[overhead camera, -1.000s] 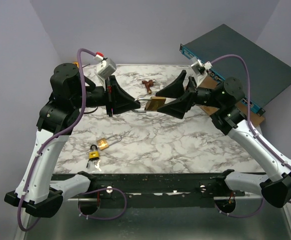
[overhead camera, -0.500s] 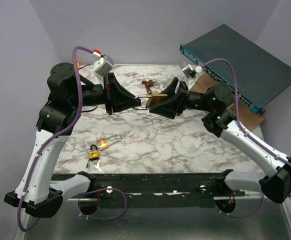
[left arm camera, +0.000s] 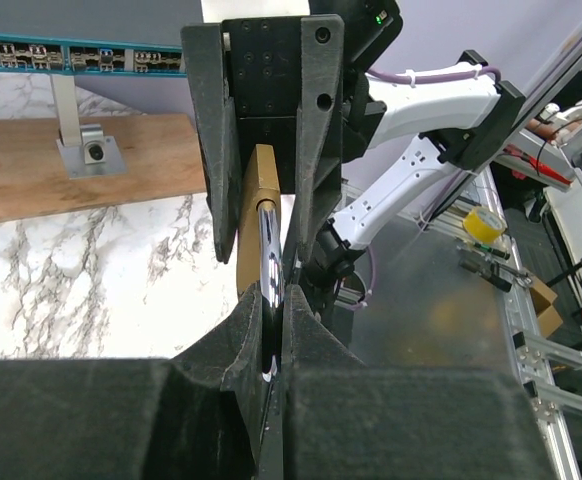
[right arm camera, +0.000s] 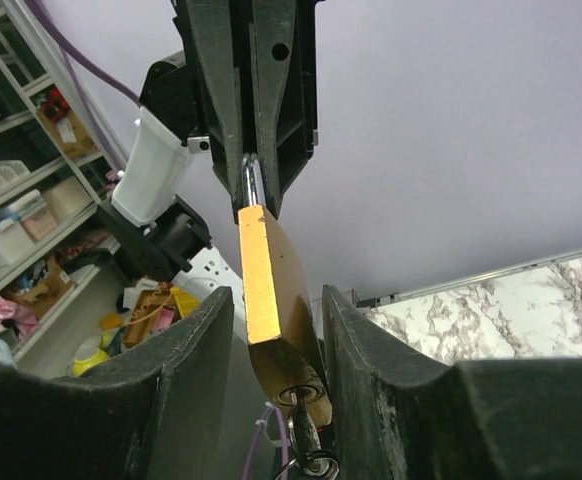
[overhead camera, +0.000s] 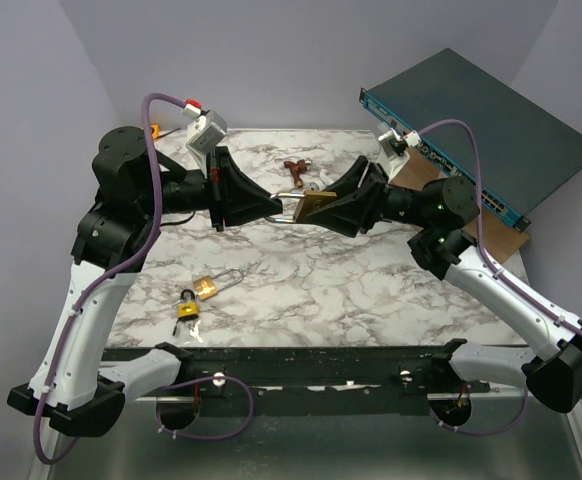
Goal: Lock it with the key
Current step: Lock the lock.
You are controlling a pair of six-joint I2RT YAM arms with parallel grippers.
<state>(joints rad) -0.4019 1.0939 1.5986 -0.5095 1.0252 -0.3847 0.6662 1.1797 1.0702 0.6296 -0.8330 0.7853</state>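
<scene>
Held above desk (overhead camera: 371, 290): brass padlock (overhead camera: 311, 205), shackle (left arm camera: 269, 270) pinched by left jaws, body between right jaws; key (right arm camera: 304, 432) seen seated in its keyhole.

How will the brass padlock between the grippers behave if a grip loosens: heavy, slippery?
Probably heavy for its size: the brass padlock looks like solid metal. Its polished shackle, pinched by the left gripper, looks slick and may slide. If the right gripper doesn't clamp the body, it could swing on the shackle.

Three padlocks: big brass padlock (overhead camera: 312, 205) between left claw (overhead camera: 277, 207) and right claw (overhead camera: 329, 208); small brass padlock (overhead camera: 208, 289) and yellow padlock (overhead camera: 187, 309) well apart from both. Keys (overhead camera: 196, 333), perhaps two.
</scene>
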